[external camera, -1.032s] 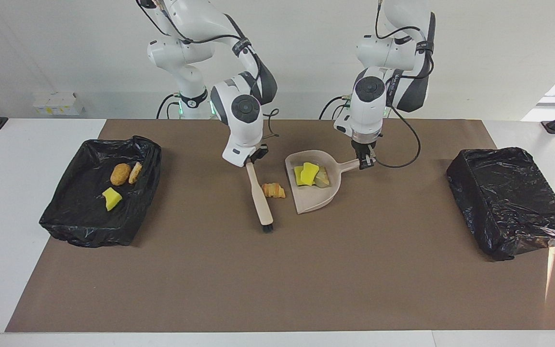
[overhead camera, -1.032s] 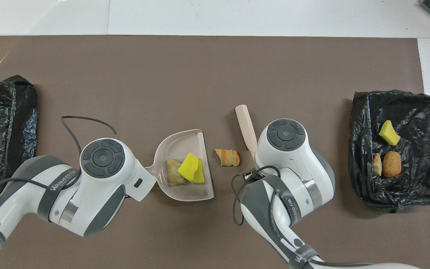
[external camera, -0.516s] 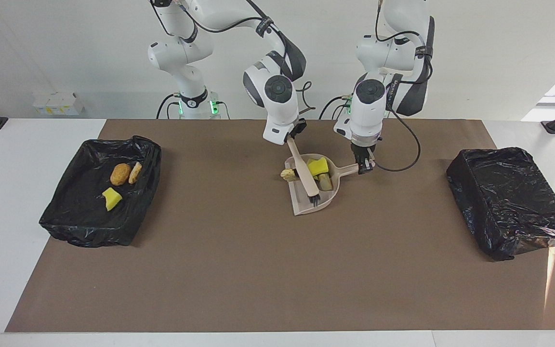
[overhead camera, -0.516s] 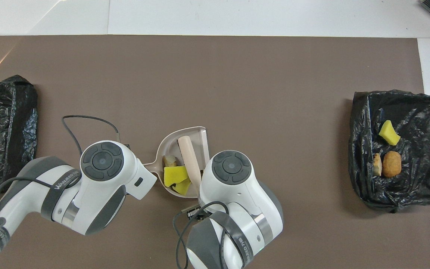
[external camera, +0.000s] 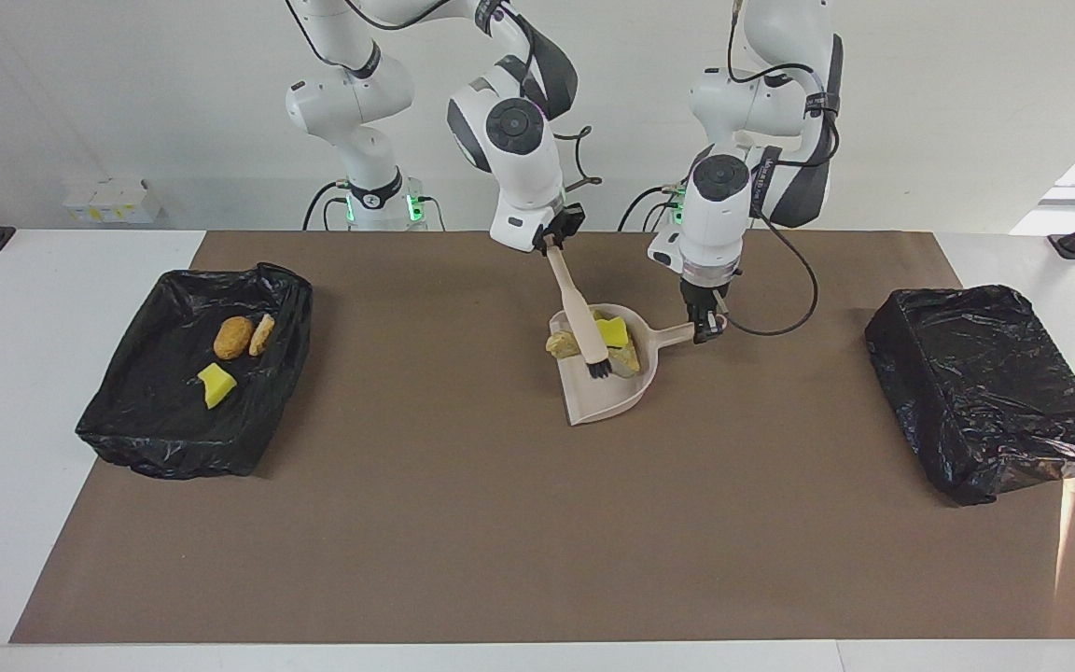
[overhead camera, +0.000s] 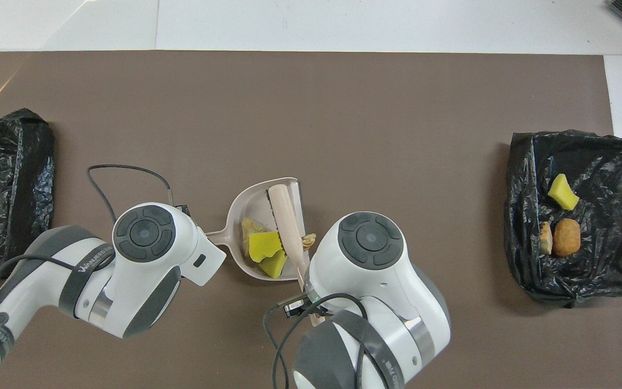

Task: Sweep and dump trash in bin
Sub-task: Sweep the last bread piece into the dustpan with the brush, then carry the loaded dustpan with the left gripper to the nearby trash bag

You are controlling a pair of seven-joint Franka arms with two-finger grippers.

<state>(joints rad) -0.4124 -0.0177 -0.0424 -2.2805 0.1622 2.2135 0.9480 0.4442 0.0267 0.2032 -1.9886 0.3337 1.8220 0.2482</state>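
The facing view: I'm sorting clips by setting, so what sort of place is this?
Probably a robotics lab test bench, not a home: two white arms mounted at a white table, a brown mat marking the work area, and black-bagged bins at each end.

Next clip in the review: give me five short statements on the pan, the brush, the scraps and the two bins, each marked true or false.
1. The left pincer holds the dustpan by its handle. True.
2. The brush lies flat on the mat beside the dustpan. False: the right pincer holds it up, bristles down in the pan.
3. Yellow sponge chunks sit in the dustpan. True.
4. The bin at the left arm's end holds three scraps. False: no scraps show in it; the three lie in the bin at the right arm's end.
5. A tan scrap is at the pan's lip. True.
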